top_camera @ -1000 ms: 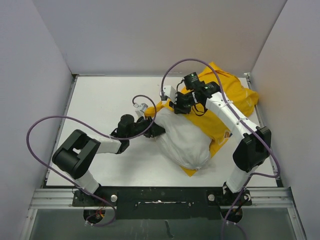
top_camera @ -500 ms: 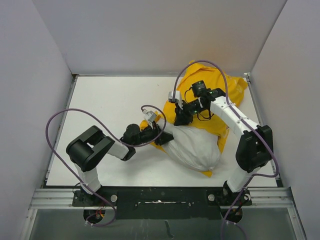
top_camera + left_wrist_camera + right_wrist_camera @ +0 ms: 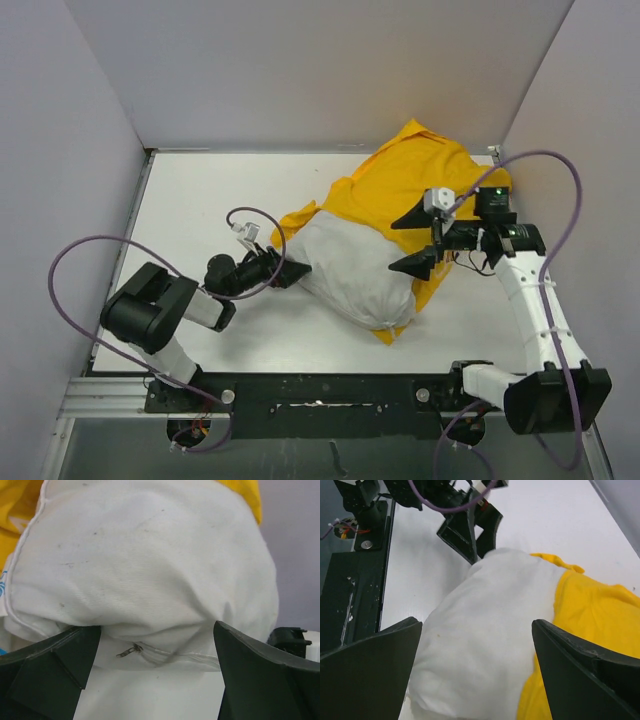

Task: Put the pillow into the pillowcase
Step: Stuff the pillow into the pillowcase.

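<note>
While the left gripper (image 3: pixel 296 270) sat low over the table (image 3: pixel 200 200), its jaws stood wide apart at the left end of the pillow (image 3: pixel 355 275), with nothing pinched and nothing held. From its wrist camera, both dark fingers (image 3: pixel 55 665) flanked the white bulge, and a small zipper pull (image 3: pixel 131 650) showed on the seam between them. Whether the fingers touched the fabric was hard to call.

Over on the other side, the right gripper (image 3: pixel 411 242) hovered above the right edge of the bundle, jaws spread just as wide and gripping nothing.

And the pillow? It lay mid-table, plump and wrinkled. Its far end was tucked inside the pillowcase (image 3: pixel 410 180) and its near end was bare, poking out of the opening. Yellow cloth ran under it too, with a corner peeking out at the near side. The rest of the pillowcase was heaped toward the far right corner.

From the right wrist, white fabric filled the gap between the fingers, with yellow to the right. The left gripper showed just beyond the pillow's end.
</note>
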Motion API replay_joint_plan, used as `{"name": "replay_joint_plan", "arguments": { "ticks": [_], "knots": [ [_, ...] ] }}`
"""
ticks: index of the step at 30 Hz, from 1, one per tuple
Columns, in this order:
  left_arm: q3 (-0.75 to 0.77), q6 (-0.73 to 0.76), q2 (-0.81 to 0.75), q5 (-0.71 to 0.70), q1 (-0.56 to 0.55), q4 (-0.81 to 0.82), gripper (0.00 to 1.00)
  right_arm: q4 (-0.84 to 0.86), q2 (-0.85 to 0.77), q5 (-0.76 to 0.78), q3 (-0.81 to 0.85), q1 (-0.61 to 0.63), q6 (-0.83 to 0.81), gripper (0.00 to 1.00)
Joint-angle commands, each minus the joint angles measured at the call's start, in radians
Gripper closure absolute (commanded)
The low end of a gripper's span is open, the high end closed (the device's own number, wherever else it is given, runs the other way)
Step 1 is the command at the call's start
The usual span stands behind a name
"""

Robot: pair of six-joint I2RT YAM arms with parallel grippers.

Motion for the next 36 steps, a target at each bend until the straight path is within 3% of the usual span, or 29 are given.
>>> {"name": "replay_joint_plan", "arguments": {
  "ticks": [1, 3, 7, 10, 12, 18, 20, 22, 27, 33, 36],
  "knots": [
    [-0.035, 0.07, -0.265, 0.008, 0.011, -0.104, 0.02, 0.39, -0.156, -0.163, -0.219, -0.162, 0.302, 0.02],
    [-0.029, 0.16, -0.421, -0.034, 0.01, -0.317, 0.02, 0.496, -0.197, -0.14, -0.286, -0.216, 0.404, 0.02],
    [0.017, 0.33, -0.723, -0.159, 0.01, -0.745, 0.02, 0.413, -0.198, -0.112, -0.291, -0.275, 0.343, 0.02],
    [0.004, 0.331, -0.88, -0.237, 0.014, -0.845, 0.02, 0.386, -0.2, -0.113, -0.303, -0.292, 0.296, 0.02],
    [0.006, 0.316, -0.924, -0.199, 0.014, -0.848, 0.02, 0.331, -0.205, -0.098, -0.304, -0.295, 0.207, 0.02],
    [0.146, 0.282, -0.836, 0.03, -0.038, -0.905, 0.07, 0.193, -0.229, -0.021, -0.314, -0.298, -0.02, 0.02],
    [0.188, 0.369, -0.823, -0.025, -0.14, -0.986, 0.08, 0.178, -0.239, -0.002, -0.327, -0.298, -0.069, 0.02],
    [0.201, 0.522, -0.826, -0.155, -0.314, -1.035, 0.08, 0.172, -0.239, 0.026, -0.331, -0.298, -0.087, 0.02],
    [0.208, 0.79, -0.753, -0.382, -0.612, -1.005, 0.09, 0.114, -0.21, 0.114, -0.325, -0.3, -0.166, 0.04],
    [0.27, 1.087, -0.508, -0.512, -0.794, -0.895, 0.09, 0.223, -0.161, 0.268, -0.345, -0.28, -0.022, 0.28],
    [0.298, 1.242, -0.393, -0.511, -0.814, -0.826, 0.09, 0.284, -0.154, 0.362, -0.367, -0.257, 0.034, 0.31]
  ]
}}
